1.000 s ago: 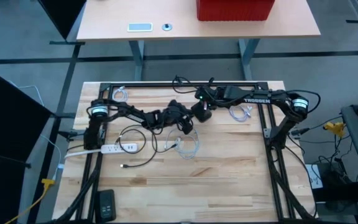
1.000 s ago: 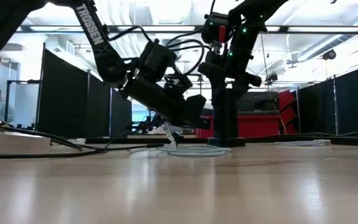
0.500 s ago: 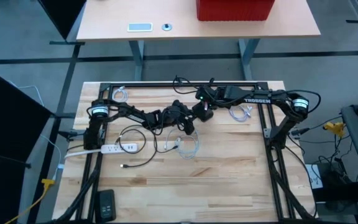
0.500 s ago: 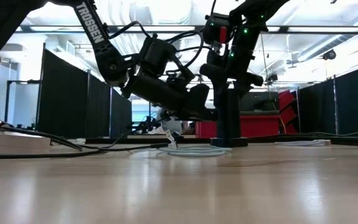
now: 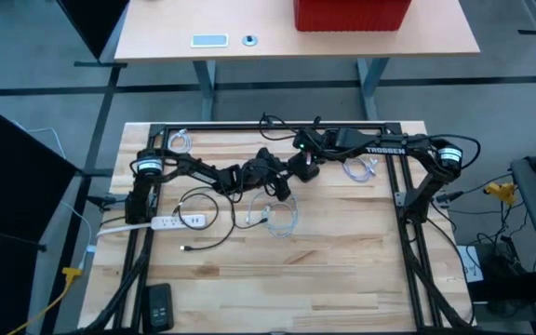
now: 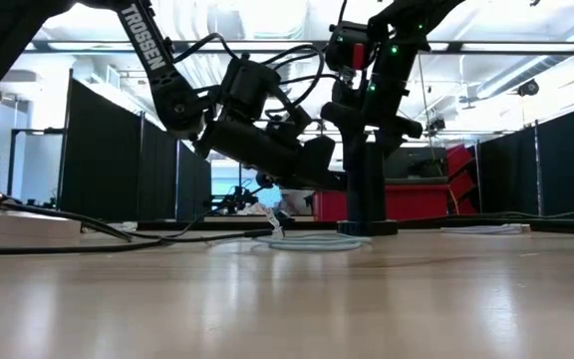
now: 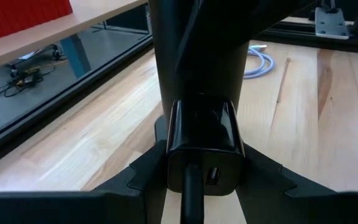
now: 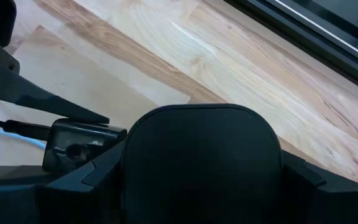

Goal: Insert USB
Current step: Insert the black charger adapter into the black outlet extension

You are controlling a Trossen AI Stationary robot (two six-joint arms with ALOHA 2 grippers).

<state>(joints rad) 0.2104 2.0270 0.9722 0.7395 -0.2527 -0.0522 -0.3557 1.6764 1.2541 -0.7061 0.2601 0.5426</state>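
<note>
We see the left gripper (image 7: pixel 201 186) clamping a black USB charger (image 7: pixel 201 146), a cable seemingly plugged in; right gripper (image 5: pixel 307 167) holds a wide black object.

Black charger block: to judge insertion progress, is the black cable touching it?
Touching. The left wrist view shows the black cable meeting the front face of the glossy black charger block, beside an open port.

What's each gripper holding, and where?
Left gripper clamps the black USB charger block by its sides; right gripper seems to hold a wide black object beside it.
</note>
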